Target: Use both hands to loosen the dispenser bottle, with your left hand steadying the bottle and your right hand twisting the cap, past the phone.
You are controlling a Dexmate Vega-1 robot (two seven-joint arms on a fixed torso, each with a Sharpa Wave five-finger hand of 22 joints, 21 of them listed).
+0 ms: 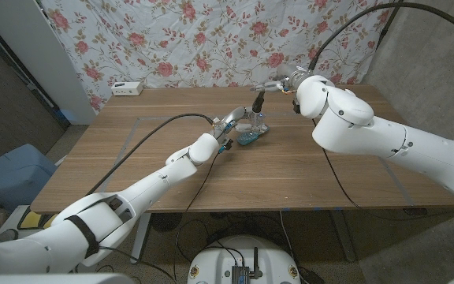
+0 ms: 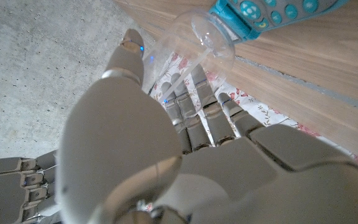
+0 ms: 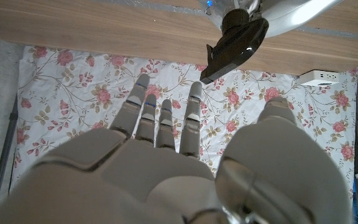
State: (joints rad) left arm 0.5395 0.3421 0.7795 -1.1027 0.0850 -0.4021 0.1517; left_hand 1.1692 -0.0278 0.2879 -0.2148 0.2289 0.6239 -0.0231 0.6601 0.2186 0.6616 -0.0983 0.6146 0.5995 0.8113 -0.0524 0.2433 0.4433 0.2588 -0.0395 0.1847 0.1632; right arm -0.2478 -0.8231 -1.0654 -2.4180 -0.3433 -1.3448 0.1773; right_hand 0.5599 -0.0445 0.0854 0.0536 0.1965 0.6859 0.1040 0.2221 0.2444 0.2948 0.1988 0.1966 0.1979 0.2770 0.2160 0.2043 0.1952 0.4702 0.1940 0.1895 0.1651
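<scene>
Wooden table (image 1: 132,170), left hand (image 1: 228,126) fingers around half-hidden clear bottle (image 1: 252,125), right hand (image 1: 278,85) fingers spread, apart from black cap (image 1: 259,100).

We reach our left arm in from seven o'clock, and our left hand (image 1: 228,126) wraps its fingers (image 2: 194,93) around something clear. Our right hand (image 1: 278,84), at one o'clock, spreads its fingers (image 3: 160,121), gripping nothing.

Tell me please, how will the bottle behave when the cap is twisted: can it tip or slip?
The bottle looks clear, thin plastic and seemingly near empty, so probably light and easy to tip. It stands tall under a black pump cap, which likely adds to this. Its smooth wall may slip in the left hand, so a firm hold seems wise. The right hand is open near the cap.
</scene>
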